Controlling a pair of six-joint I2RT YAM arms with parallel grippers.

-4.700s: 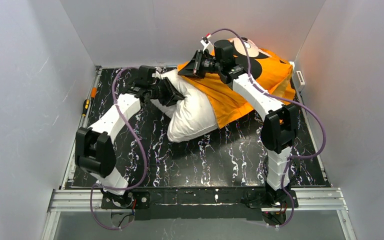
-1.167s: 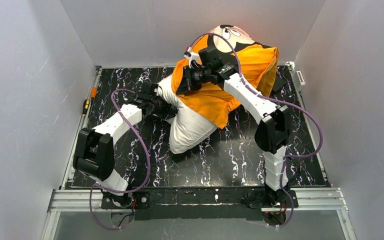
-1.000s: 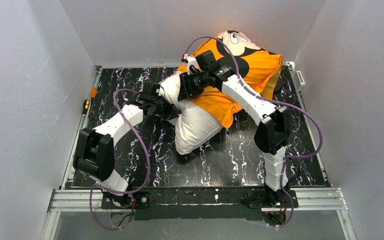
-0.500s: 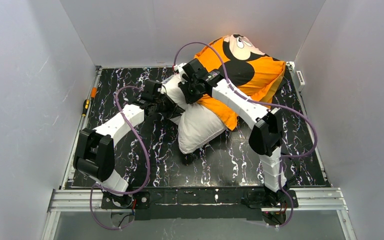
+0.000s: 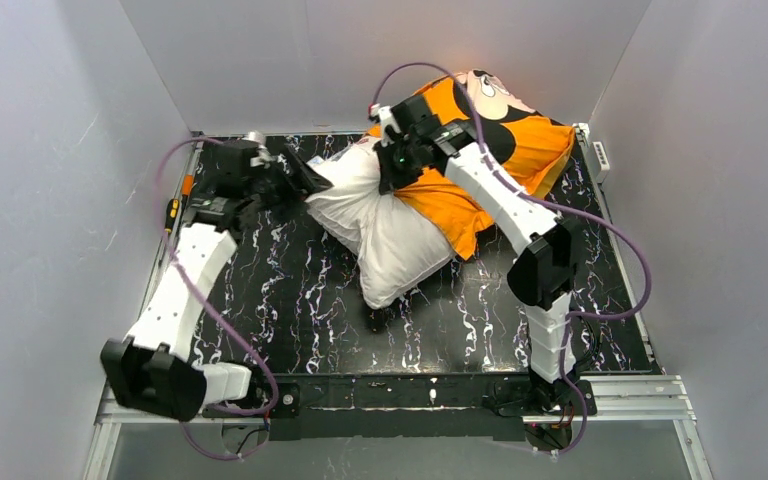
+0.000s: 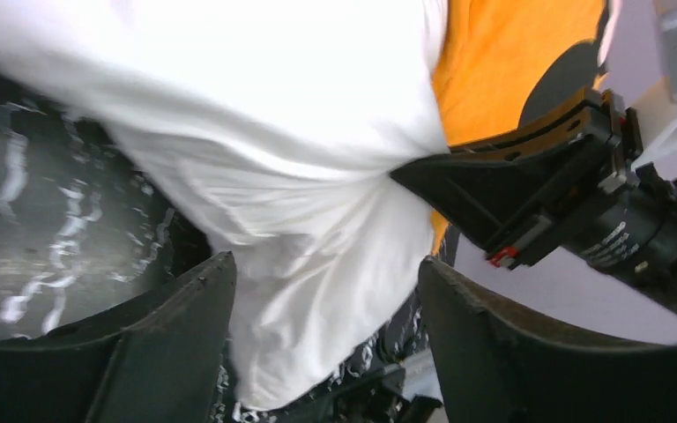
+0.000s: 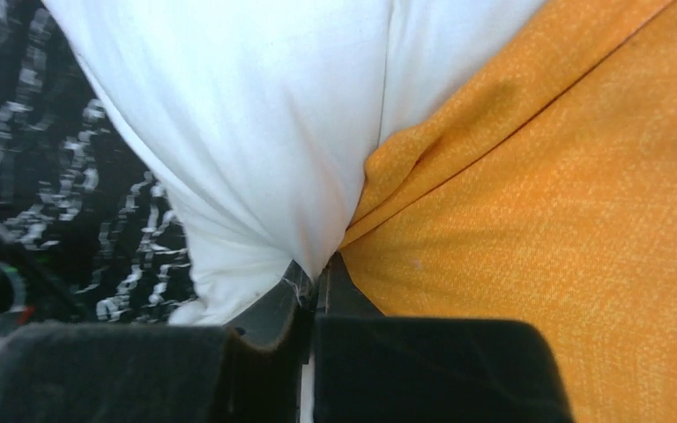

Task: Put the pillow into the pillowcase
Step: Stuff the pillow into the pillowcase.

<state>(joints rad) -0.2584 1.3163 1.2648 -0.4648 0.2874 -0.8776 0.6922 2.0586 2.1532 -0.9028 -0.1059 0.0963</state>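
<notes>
Lying across the far half of the black marbled table (image 5: 290, 300), the off-white pillow (image 5: 385, 225) is seen half sheathed in the orange pillowcase (image 5: 520, 150). Its bare end is pointed toward 7 o'clock, while the covered end is propped against the back wall at about 1 o'clock, with the Mickey Mouse face turned upward. The right gripper (image 5: 390, 172) is placed on the bundle, at 11 o'clock from the pillow's middle. Its fingers are closed tight on the hem of the pillowcase, just where orange cloth meets white, and a fold of the pillow's cloth is drawn in beside the hem. The left gripper (image 5: 298, 175) is held at 9 o'clock from that spot, just beside the pillow's bare left corner. Its fingers (image 6: 185, 326) are spread wide and nothing is clamped between them; in the left wrist view the white cloth is seen bulging in the gap without being pinched.
</notes>
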